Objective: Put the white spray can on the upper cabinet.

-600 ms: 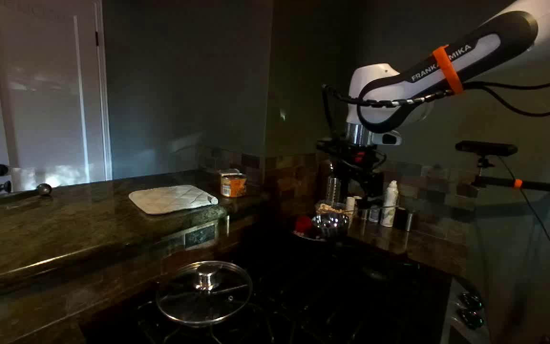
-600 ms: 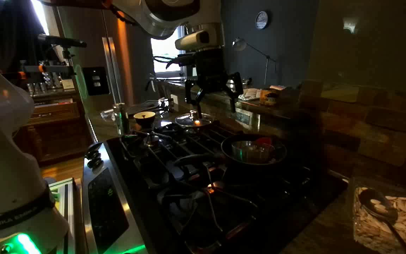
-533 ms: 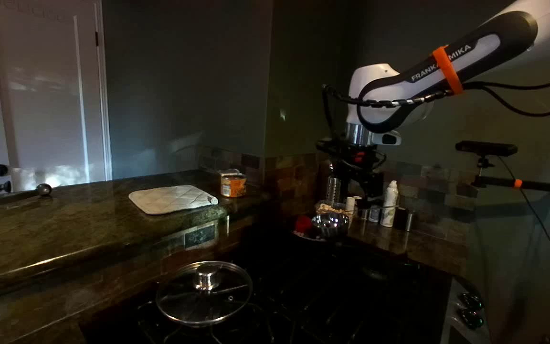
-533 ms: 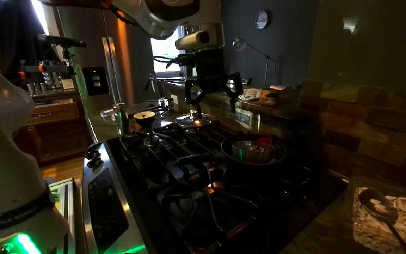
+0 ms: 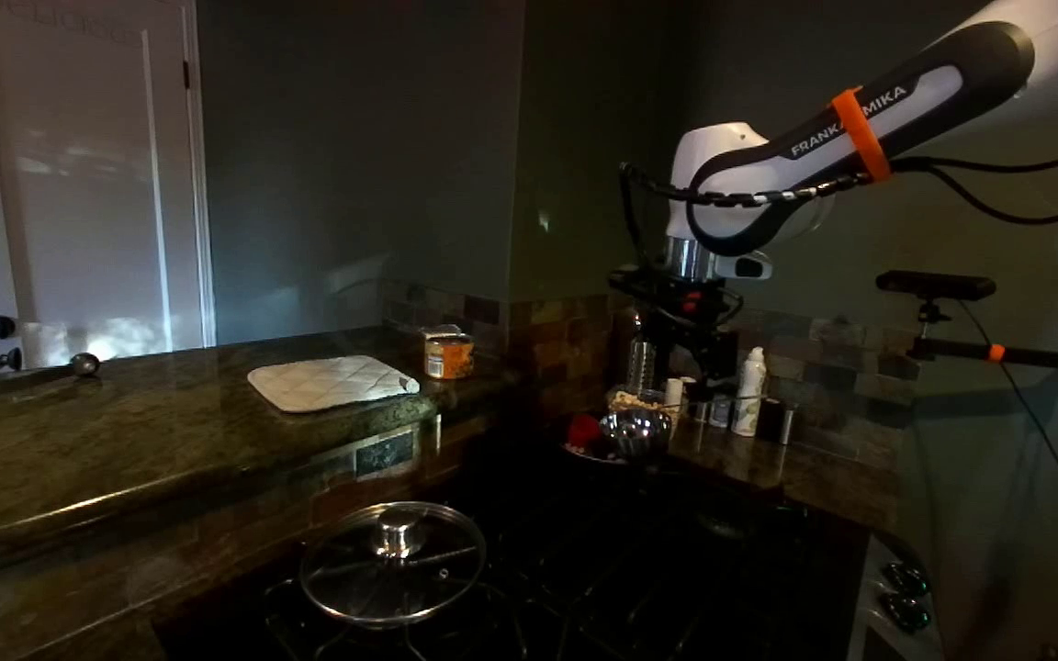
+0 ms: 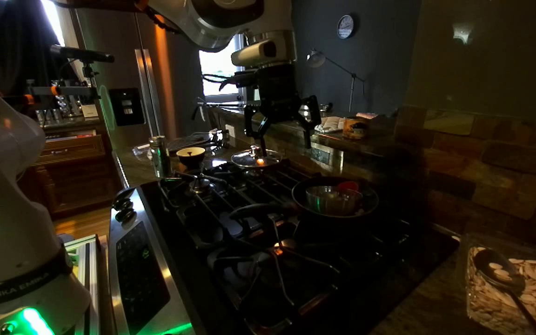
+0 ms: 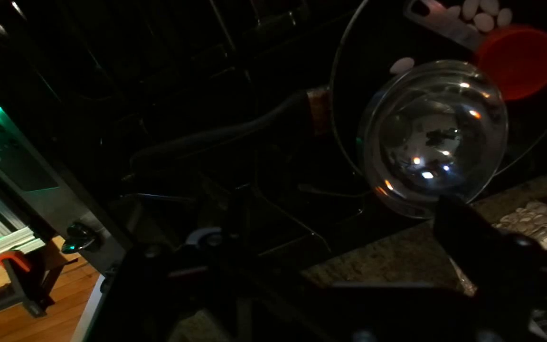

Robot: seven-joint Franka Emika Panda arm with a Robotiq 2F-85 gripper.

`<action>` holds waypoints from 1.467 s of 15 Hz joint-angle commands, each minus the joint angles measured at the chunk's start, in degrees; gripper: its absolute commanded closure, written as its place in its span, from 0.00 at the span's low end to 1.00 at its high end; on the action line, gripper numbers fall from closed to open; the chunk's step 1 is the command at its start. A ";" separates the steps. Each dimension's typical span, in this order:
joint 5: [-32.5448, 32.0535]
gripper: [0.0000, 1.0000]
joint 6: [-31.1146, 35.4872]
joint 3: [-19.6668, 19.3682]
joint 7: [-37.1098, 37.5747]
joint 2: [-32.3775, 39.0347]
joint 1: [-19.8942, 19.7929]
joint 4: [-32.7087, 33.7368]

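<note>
The white spray can (image 5: 749,393) stands upright on the lower counter at the back right in an exterior view, against the tiled wall. It does not show in the wrist view. The upper cabinet (image 5: 162,450) has a dark mottled stone top on the left side; its top also shows at the back in an exterior view (image 6: 382,131). My gripper (image 6: 285,149) points down above the stove, fingers spread, with nothing between them. In the wrist view, its right finger (image 7: 463,232) overlaps a metal bowl's edge; the left finger is too dark to make out clearly.
A metal bowl (image 5: 636,431) and red cup (image 7: 518,61) sit in a pan on the black stove. A glass lid (image 5: 392,564) lies on the stove. A quilted pad (image 5: 336,384) and orange-labelled jar (image 5: 449,356) rest on the upper cabinet. A seed container (image 6: 512,293) stands nearby.
</note>
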 commanded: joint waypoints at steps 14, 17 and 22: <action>-23.11 0.00 4.66 -8.13 3.43 4.88 -9.99 7.46; -19.87 0.00 2.49 -12.19 -9.67 7.40 -9.25 8.60; -20.97 0.00 2.01 -14.30 -14.19 8.55 -9.24 8.53</action>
